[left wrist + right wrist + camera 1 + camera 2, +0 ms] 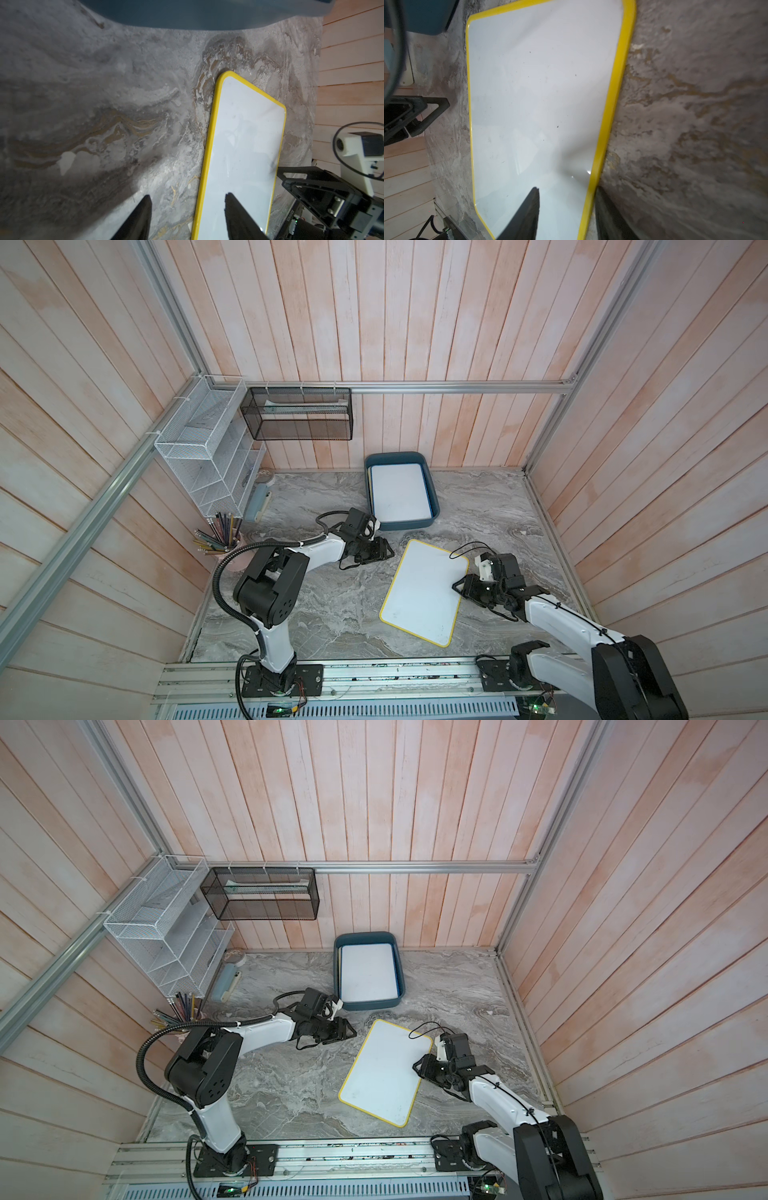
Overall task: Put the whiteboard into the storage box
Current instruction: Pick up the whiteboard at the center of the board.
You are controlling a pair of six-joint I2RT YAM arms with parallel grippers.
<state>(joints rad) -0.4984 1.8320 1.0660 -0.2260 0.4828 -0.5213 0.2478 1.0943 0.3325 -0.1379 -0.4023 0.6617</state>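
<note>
Marble counter point(328, 614) lies open around the whiteboard point(419, 593). The right gripper point(457, 586) has its jaws apart astride the board's edge, and the left gripper point(390, 553) has its jaws apart and empty.

White tubular links point(557, 617) are joined by bulky black joint housings point(266, 585), a black ribbed conduit point(215, 578) is looped beside the left arm point(274, 642), and the left claw point(388, 552) and right claw point(457, 585) are framed in black triangles.
</note>
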